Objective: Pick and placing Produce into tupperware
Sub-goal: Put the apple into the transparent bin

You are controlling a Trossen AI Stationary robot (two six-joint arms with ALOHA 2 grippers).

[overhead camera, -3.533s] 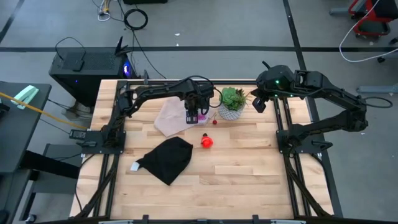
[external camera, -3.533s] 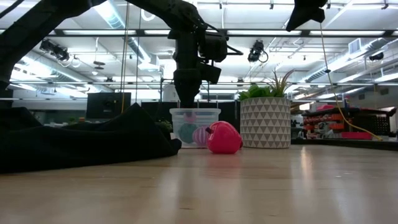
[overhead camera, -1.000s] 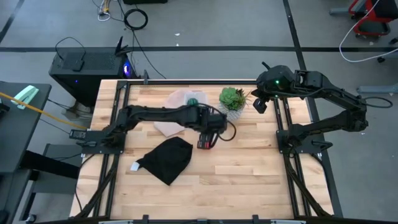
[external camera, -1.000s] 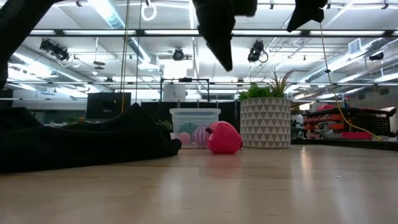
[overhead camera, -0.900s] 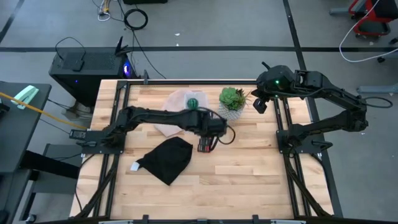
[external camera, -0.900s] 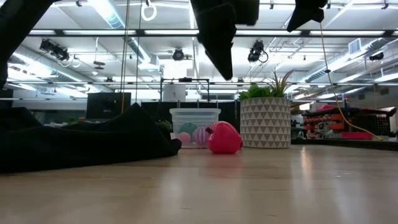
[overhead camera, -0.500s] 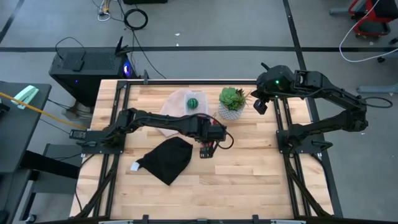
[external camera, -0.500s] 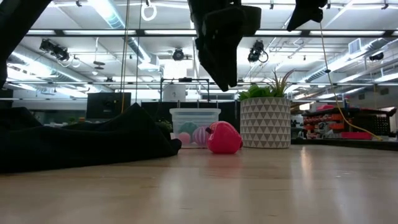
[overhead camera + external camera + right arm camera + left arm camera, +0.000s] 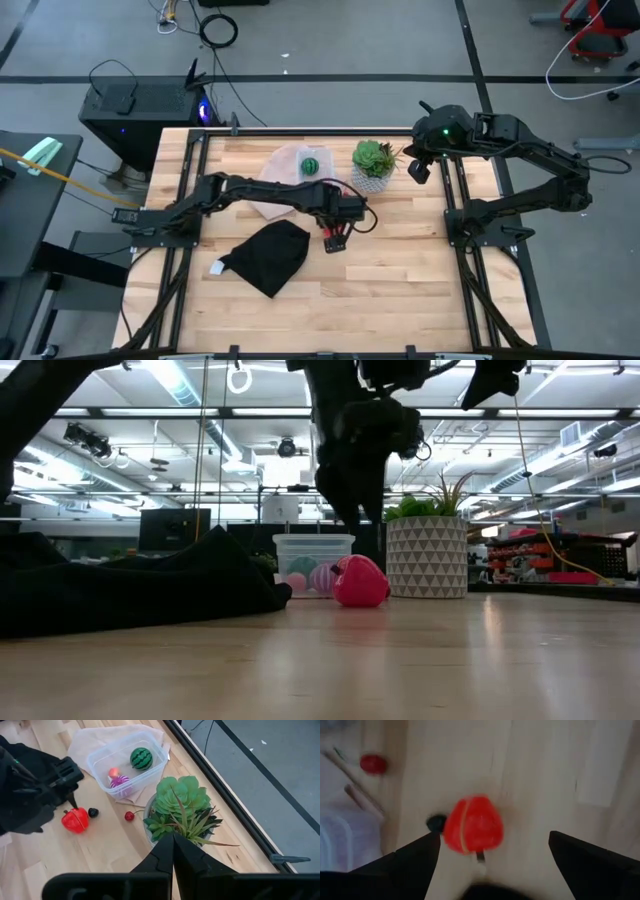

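The tupperware [image 9: 127, 762] stands at the table's far middle and holds a green striped ball [image 9: 141, 758], a magenta piece [image 9: 120, 781] and a pink bit [image 9: 114, 772]. A red-orange piece [image 9: 472, 825] lies on the wood nearer the middle, with a small red bit [image 9: 129, 815] and a black bit [image 9: 93, 812] close by. My left gripper [image 9: 334, 240] hangs open just above the red-orange piece, one finger on each side of it and apart from it. My right gripper [image 9: 172, 837] is shut and empty, high over the plant at the far right.
A succulent in a white patterned pot [image 9: 372, 162] stands right of the tupperware. A pale pinkish sheet [image 9: 272, 192] lies under and left of the tub. A black cloth [image 9: 268, 255] is heaped near the left middle. Bare wood stretches along the near and right sides.
My left gripper has moved toward the table's near edge, and now hangs over the red-orange piece. The pink bit has gone from my left gripper into the tupperware; the other produce and the tupperware have stayed where they were.
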